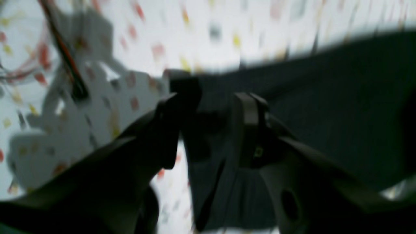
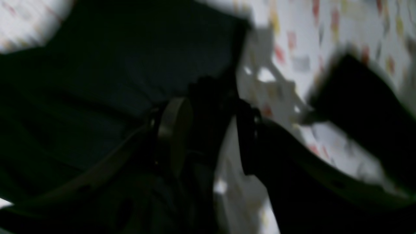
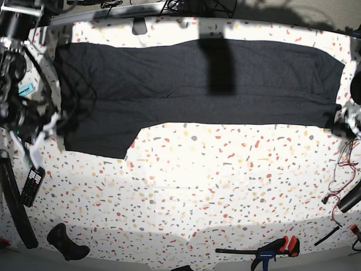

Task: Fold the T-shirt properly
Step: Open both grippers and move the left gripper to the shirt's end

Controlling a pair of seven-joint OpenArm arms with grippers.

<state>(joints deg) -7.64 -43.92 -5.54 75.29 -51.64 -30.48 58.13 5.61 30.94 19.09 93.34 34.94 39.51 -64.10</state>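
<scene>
Overhead, the T-shirt [image 3: 192,84] is lying spread as a wide dark band across the far part of the speckled surface [image 3: 197,186], plain side up, with one flap hanging lower at that view's left end. Both arms are sitting at the shirt's two ends. Up close, the left tool [image 1: 208,104] is standing with its jaws apart, dark cloth lying between and beneath the fingers [image 1: 248,113]; blur is making it impossible to tell whether any cloth is being pinched. Likewise the right tool [image 2: 208,107] is showing a gap between its fingers [image 2: 172,130] at the shirt's edge, with white surface showing through, and its frame is too smeared to say if cloth is caught. Near the front edge, a clamp [image 3: 271,249] with red handles is lying, and a remote [image 3: 32,185] is resting at the base view's left.
</scene>
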